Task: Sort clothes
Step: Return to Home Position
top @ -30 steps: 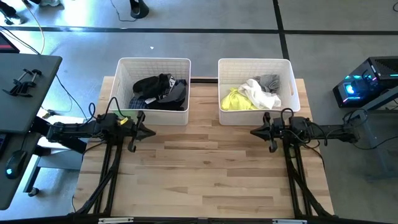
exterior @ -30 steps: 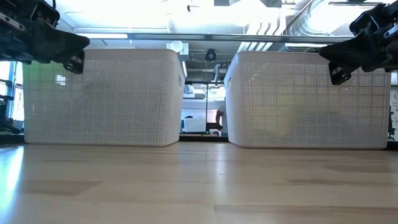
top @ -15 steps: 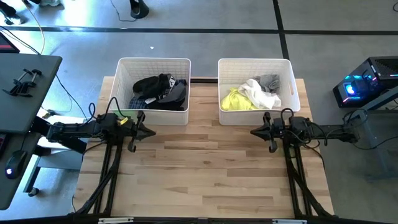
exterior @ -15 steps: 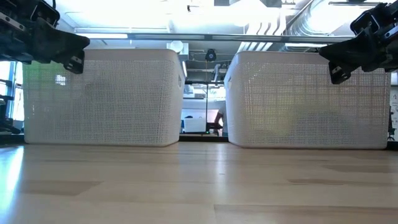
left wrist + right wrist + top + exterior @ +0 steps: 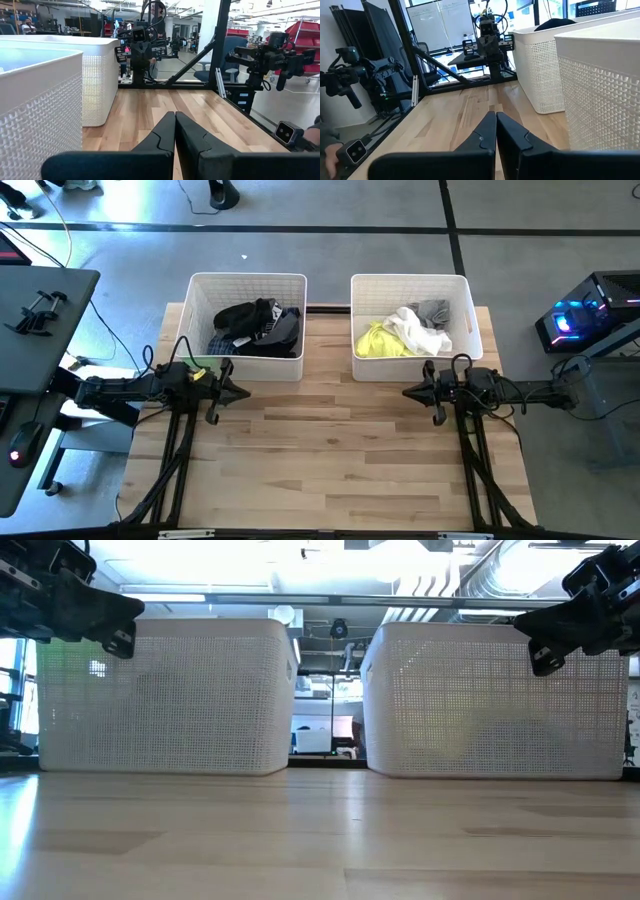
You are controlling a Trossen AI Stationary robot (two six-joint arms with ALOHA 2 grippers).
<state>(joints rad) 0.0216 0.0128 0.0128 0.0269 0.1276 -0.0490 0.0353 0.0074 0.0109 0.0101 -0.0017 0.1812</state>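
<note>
Moving nothing since a second ago; parking left gripper (image 5: 245,392) and right gripper (image 5: 407,392) above tabletop (image 5: 330,450), jaws closed and empty, clear of white bins (image 5: 262,370).

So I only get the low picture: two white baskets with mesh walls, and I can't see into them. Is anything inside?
Observer: Yes. Seen from above, the left bin holds dark clothes, mostly black.
Visitor: And the other one?
Observer: The right bin holds light clothes: neon yellow, white and some grey.
Visitor: Are the dark hands in my top corners carrying anything?
Observer: No. The wrist cameras show the left hand and the right hand each closed with nothing between the fingers.
</note>
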